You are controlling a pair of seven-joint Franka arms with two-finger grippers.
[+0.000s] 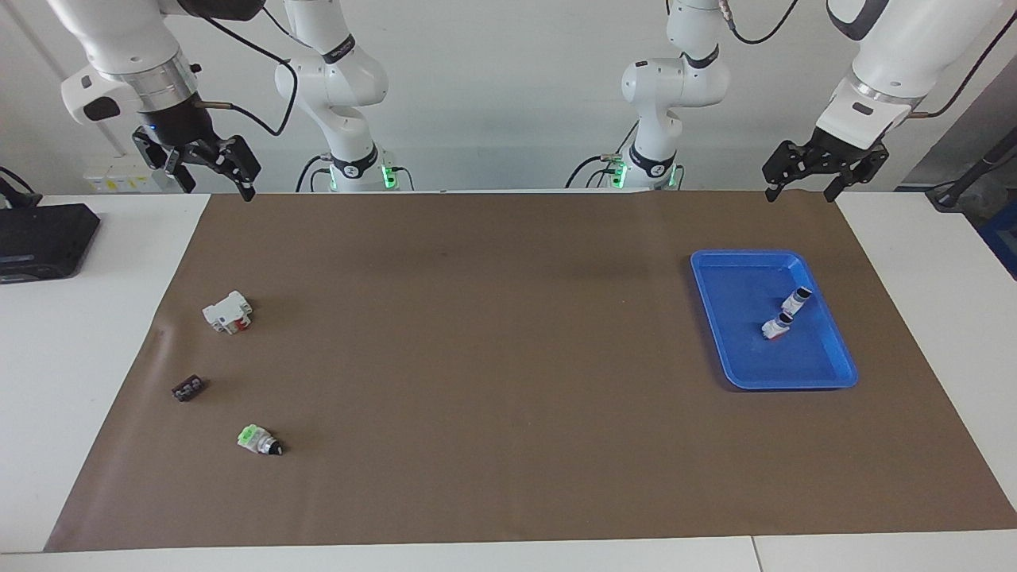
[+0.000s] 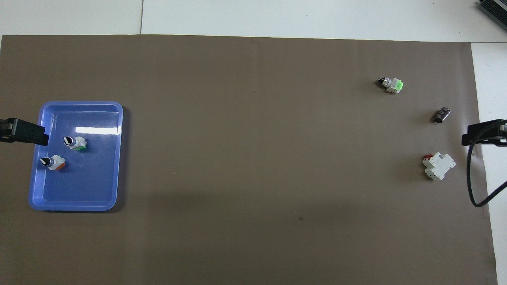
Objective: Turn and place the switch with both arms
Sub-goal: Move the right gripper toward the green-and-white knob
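The switch [image 1: 260, 441] lies untouched on the mat [image 1: 493, 357], well below and apart from the right gripper [image 1: 208, 165]. Both arms wait raised, jaws apart and empty — left gripper [image 1: 822, 168] hangs above the tray [image 1: 735, 262]. The opening step, I judge — the right gripper must descend over it.

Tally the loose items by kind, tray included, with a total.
Knob switches: 3, one on the mat, two in the tray
White block with red tab: 1
Small dark piece: 1
Blue tray: 1
Total: 6
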